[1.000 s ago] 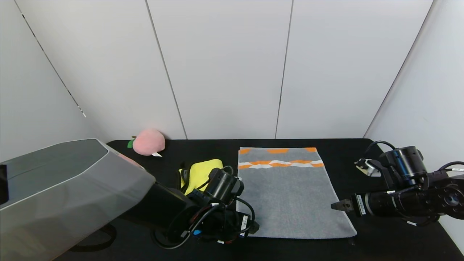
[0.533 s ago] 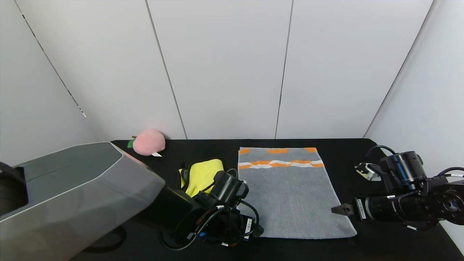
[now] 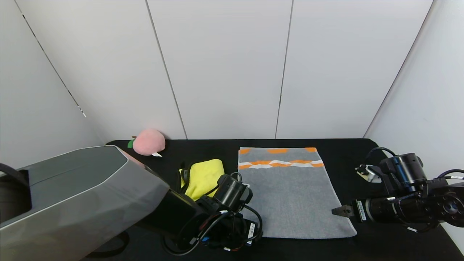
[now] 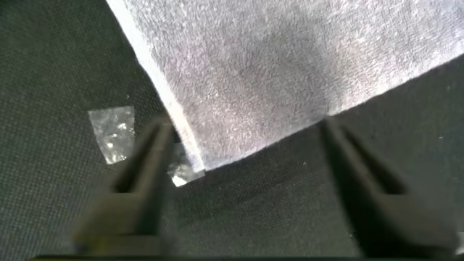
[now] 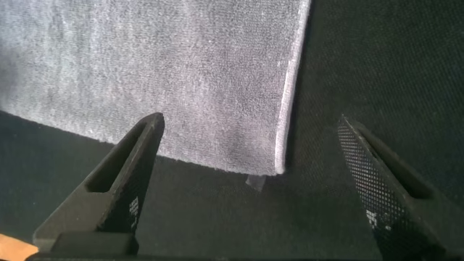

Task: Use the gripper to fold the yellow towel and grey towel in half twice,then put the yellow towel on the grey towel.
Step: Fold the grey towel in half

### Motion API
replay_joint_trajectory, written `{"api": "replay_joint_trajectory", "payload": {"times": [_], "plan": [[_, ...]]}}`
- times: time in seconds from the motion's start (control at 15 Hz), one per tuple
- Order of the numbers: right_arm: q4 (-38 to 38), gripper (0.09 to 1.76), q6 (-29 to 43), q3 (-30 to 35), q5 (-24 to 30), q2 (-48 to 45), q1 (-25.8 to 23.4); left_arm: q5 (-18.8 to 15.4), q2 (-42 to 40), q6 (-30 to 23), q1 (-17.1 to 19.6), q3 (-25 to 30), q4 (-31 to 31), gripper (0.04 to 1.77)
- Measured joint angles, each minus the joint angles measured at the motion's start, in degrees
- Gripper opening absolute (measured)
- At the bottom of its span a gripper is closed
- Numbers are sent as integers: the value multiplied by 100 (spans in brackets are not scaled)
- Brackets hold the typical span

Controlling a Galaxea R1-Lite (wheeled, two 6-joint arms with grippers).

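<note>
The grey towel (image 3: pixel 291 194) is lying spread flat on the black table (image 3: pixel 362 152), its orange and white patterned bands (image 3: pixel 280 163) sitting at the far end, toward the white wall panels (image 3: pixel 224 69). The yellow towel (image 3: pixel 203 176) is lying bunched just beside the grey towel's left edge, partly hidden behind the left arm, with a dark trim showing along its left side. The left gripper (image 4: pixel 239 167) is hovering low over the near left corner of the grey towel; in the left wrist view its two fingers (image 4: pixel 141 170) are standing wide apart, straddling that corner, with nothing between them but cloth edge and table. A small piece of clear tape (image 4: pixel 112 130) is sticking to the table just beside that corner. The right gripper (image 3: pixel 340 210) is reaching in from the right, its tip sitting at the right edge of the grey towel, close to the near right corner. In the right wrist view its fingers (image 5: pixel 119 181) are also spreading wide, framing the near right corner of the towel, and holding nothing. Whether either gripper is touching the cloth I cannot tell. A pink plush peach (image 3: pixel 148 142) with a green leaf is resting at the far left of the table against the wall, well apart from both towels.
</note>
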Motion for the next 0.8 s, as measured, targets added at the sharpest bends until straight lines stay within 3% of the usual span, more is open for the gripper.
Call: {"api": "replay_joint_trajectory", "payload": {"times": [0.33, 0.4, 0.8], "plan": [[-20, 171, 4, 10, 0, 39, -22, 55, 50, 15, -56, 33, 2, 64], [-17, 171, 2, 10, -2, 46, -24, 57, 61, 20, -73, 37, 11, 11], [-16, 171, 9, 7, -2, 118, -27, 83, 28, 23, -83, 74, -6, 13]]}}
